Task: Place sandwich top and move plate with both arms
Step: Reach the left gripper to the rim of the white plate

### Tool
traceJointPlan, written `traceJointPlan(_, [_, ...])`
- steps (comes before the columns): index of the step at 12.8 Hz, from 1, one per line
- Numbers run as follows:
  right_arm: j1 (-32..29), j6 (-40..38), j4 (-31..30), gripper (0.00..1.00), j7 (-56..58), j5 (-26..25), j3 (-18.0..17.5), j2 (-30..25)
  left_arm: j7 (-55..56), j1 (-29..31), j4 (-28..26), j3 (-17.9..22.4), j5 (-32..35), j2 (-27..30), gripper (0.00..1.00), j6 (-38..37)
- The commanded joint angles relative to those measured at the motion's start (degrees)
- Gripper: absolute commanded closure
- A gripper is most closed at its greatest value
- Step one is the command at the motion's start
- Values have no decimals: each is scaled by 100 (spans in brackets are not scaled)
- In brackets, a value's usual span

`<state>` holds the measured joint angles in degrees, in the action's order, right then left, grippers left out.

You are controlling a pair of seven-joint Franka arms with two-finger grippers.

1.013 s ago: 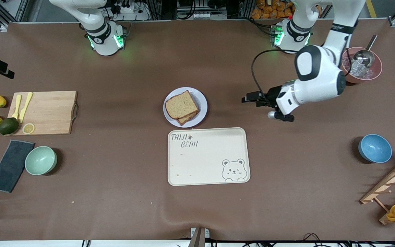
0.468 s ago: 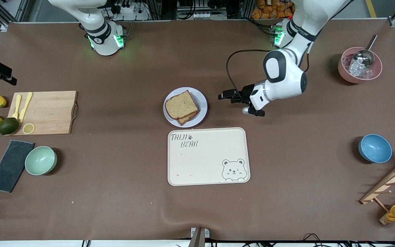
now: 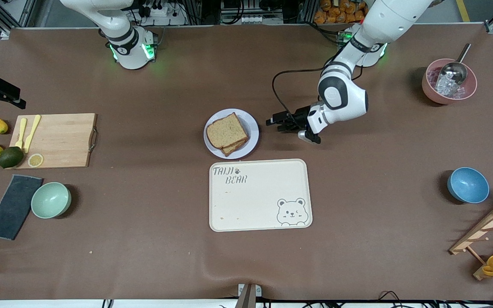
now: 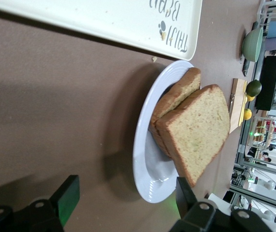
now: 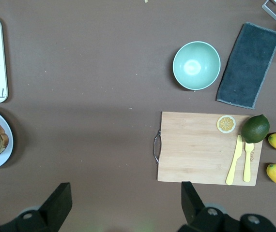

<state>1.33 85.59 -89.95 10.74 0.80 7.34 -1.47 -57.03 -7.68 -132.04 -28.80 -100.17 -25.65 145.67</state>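
The sandwich top [image 3: 226,130], a plain brown slice, lies on a second slice on the pale round plate [image 3: 253,128] in the middle of the table. In the left wrist view the sandwich top [image 4: 196,130] sits slightly askew over the lower slice, and the plate [image 4: 143,159] rim is close ahead. My left gripper [image 3: 271,122] hangs low beside the plate on the left arm's side. It is open [image 4: 127,193], level with the rim and not touching it. My right gripper [image 5: 123,203] is open and empty, high over the table beside the cutting board [image 5: 206,147].
A cream bear tray [image 3: 260,194] lies just nearer the camera than the plate. The cutting board [image 3: 54,140] holds yellow cutlery and a lemon slice, with lemons, an avocado, a mint bowl [image 3: 51,199] and a dark cloth nearby. A blue bowl [image 3: 467,185] and pink bowl [image 3: 449,83] stand toward the left arm's end.
The left arm has swung from its own end of the table toward the plate, bringing its gripper close to the rim. The sandwich and plate have not moved.
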Motion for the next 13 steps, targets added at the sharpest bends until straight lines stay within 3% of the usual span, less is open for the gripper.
traceJointPlan(1, [34, -33, -5, 0, -167, 52, 31, -20, -614, -6, 65, -107, -546, -229, 14, 67])
traceJointPlan(6, [34, -112, 12, 0, -502, 254, 39, -20, -994, -14, 222, -222, -890, -545, 26, 23])
traceJointPlan(9, [25, -192, 22, 0, -502, 254, 39, -28, -2011, 126, 363, -222, -943, -1081, 39, -389])
traceJointPlan(13, [-28, -192, 92, 0, -450, 237, 66, -37, -2075, 30, 478, -222, -1381, -1126, 44, -434])
